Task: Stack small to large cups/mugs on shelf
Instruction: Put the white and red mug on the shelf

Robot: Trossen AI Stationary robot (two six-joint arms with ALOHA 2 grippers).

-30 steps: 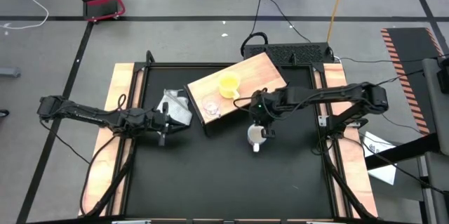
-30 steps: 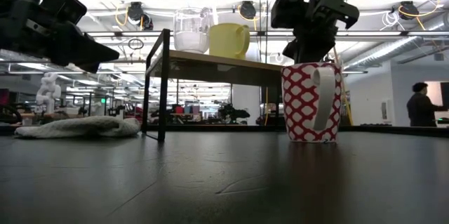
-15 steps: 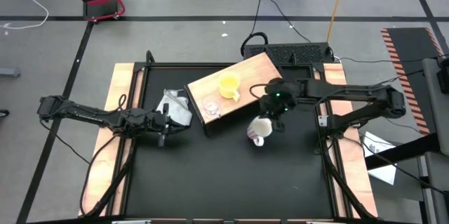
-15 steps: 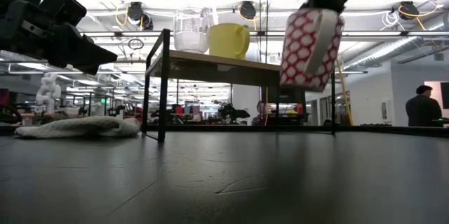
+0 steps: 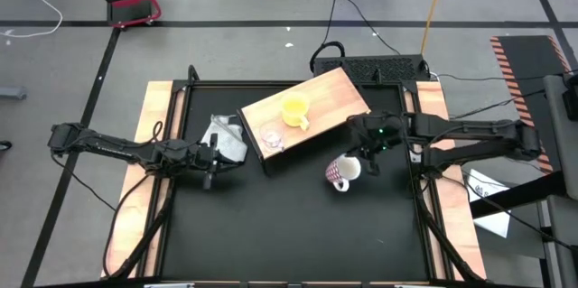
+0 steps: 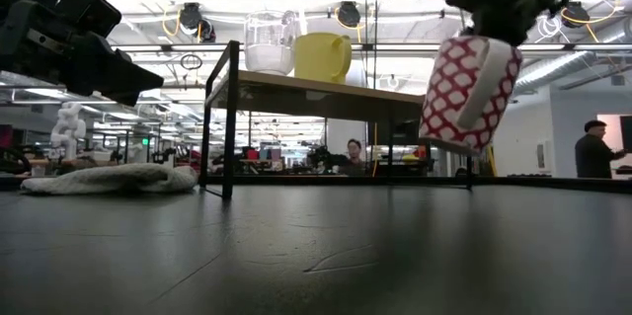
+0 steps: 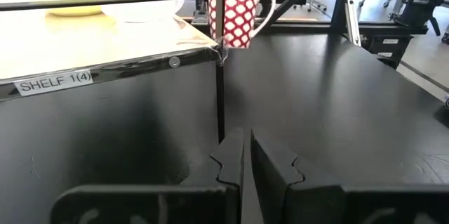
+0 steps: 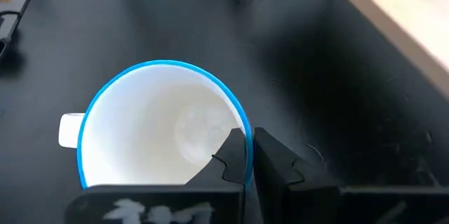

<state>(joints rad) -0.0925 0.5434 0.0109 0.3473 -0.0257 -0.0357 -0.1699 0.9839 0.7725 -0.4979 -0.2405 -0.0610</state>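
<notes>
The right gripper (image 5: 364, 163) has lifted the red-patterned mug (image 5: 343, 172) off the tabletop (image 5: 271, 225); the mug now hangs tilted in the air, carried rightward, away from the shelf (image 5: 334, 94).

the white mug with red-patterned outside (image 6: 467, 92) hangs tilted in the air, clear of the black tabletop, beside the shelf's near right side, its blue-rimmed mouth (image 8: 163, 126) open and empty. the yellow handled mug (image 5: 295, 110) and small clear glass cup (image 5: 270, 134) stand upright, apart, on the shelf's (image 5: 339, 89) light wood-grain top.
</notes>
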